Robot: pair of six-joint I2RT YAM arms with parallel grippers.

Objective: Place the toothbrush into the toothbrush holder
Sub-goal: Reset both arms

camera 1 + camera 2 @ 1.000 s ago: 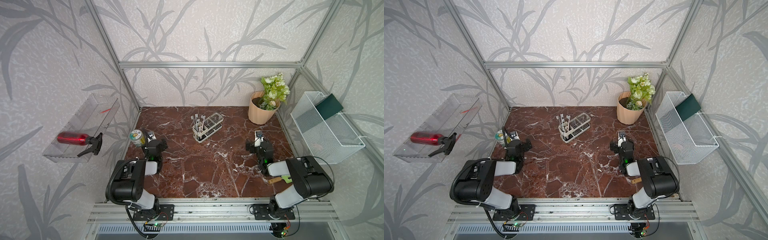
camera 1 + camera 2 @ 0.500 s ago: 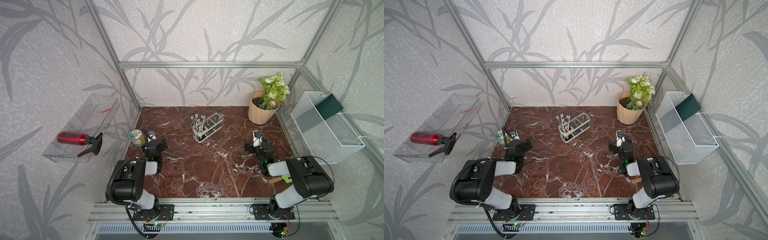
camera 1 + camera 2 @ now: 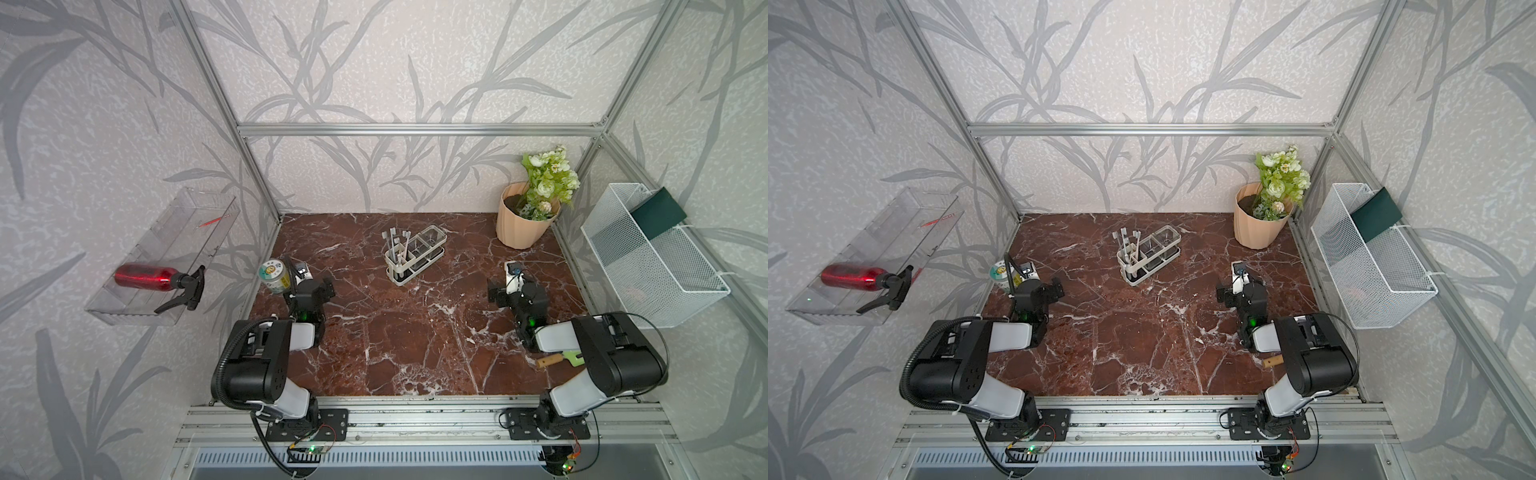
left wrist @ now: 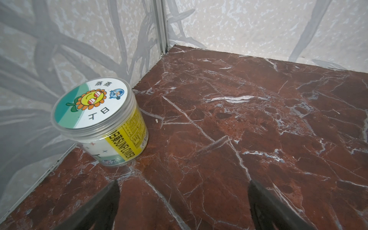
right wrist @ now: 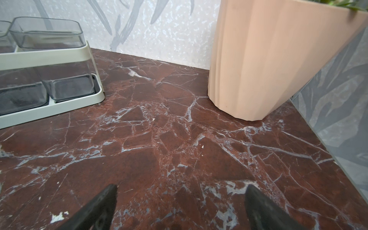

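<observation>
Left gripper [image 4: 183, 184]: being held spread wide and empty, low over the stone just beside the snack tub [image 4: 95, 111], judged a parked pose clear of the work
Right gripper [image 5: 181, 188]: also being held wide apart with nothing gripped, aimed at bare stone between the toothbrush holder [image 5: 49, 57] and the flower pot [image 5: 268, 59]
Toothbrush holder: being shown in both top views [image 3: 415, 257] [image 3: 1148, 259] standing diagonally mid-table, within reach of either gripper
Toothbrush [image 3: 395, 245]: several white ones are being propped upright, heads up, in the holder's end compartment nearest the left gripper; which one is the task's cannot be told
Other compartments: being shown clear and empty
Surface: dark red marbled tabletop [image 3: 395, 340], mostly bare; a wood-handled tool [image 3: 555, 360] is being half hidden under the right arm
Room: leaf-patterned walls are being framed in metal; a mesh basket [image 3: 648, 266] and a clear shelf [image 3: 166, 249] holding a red spray bottle [image 3: 143, 277] are being carried on the side walls
</observation>
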